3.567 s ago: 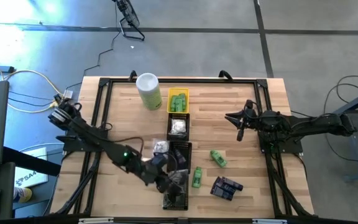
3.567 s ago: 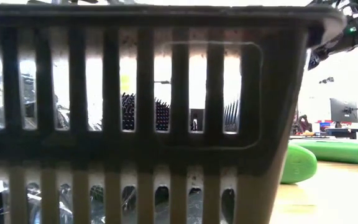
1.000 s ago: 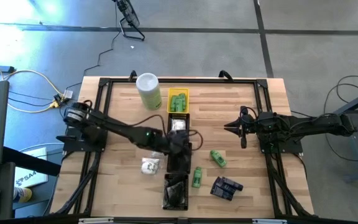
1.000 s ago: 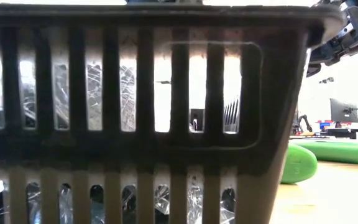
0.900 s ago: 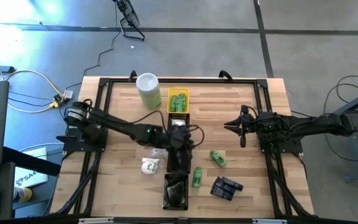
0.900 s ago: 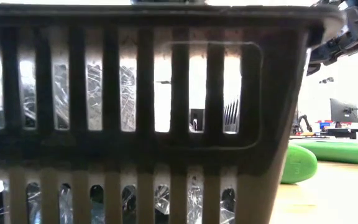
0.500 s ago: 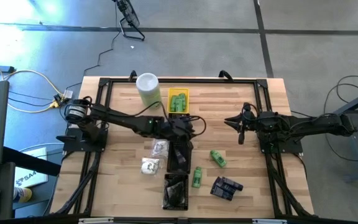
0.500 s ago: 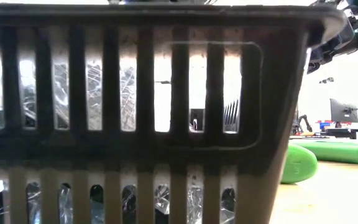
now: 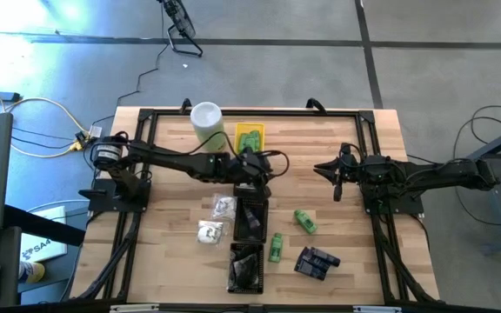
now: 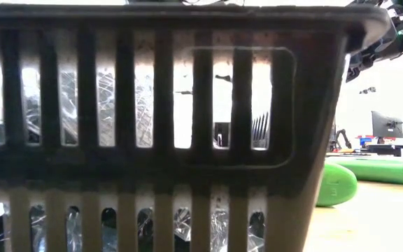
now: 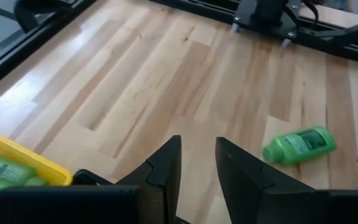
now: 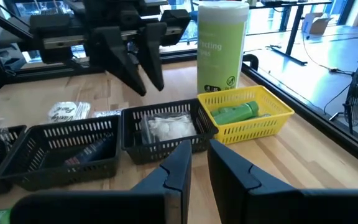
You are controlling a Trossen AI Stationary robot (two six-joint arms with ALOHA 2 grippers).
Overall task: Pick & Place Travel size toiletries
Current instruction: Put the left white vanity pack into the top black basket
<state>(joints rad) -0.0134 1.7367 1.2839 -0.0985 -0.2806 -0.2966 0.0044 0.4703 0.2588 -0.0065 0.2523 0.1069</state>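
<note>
Left pincer (image 9: 252, 165), fingers slightly apart and empty, hangs over the black tray (image 9: 250, 178) of white wrapped pieces (image 12: 165, 128); a green bottle (image 9: 305, 221) lies right, nearer

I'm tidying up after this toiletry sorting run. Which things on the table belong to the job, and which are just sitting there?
Job:
green bottles
dark packets
clear-wrapped pieces
yellow tray
black trays

Just there:
pale-green canister
</note>
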